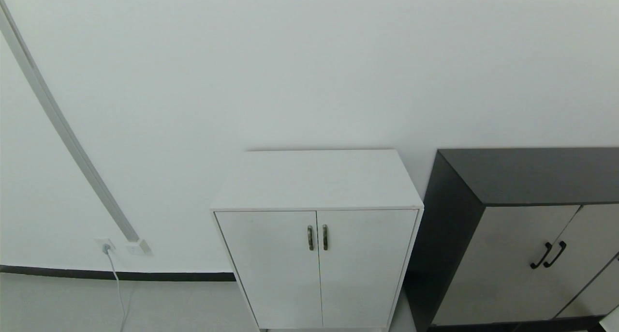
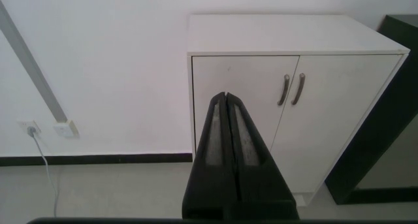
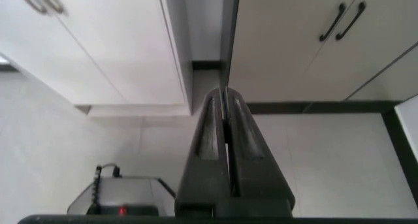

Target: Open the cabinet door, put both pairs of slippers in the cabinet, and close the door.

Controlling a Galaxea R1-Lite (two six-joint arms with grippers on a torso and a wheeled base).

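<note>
**Cabinet (image 1: 316, 179) doors (image 1: 271, 264) both shut**

White, it stands against the wall, with its handles (image 1: 310, 237) paired at the centre seam. A dark cabinet (image 1: 532, 174) sits just beside it on the right. The left tool (image 2: 226, 100) and right tool (image 3: 226, 96) are each pinched closed and empty.

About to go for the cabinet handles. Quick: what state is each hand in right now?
Left hand: closed, holding nothing.
Right hand: closed, holding nothing.

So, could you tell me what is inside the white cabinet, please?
Both doors of the white cabinet are shut and cover its inside; only their fronts and handles show.
</note>
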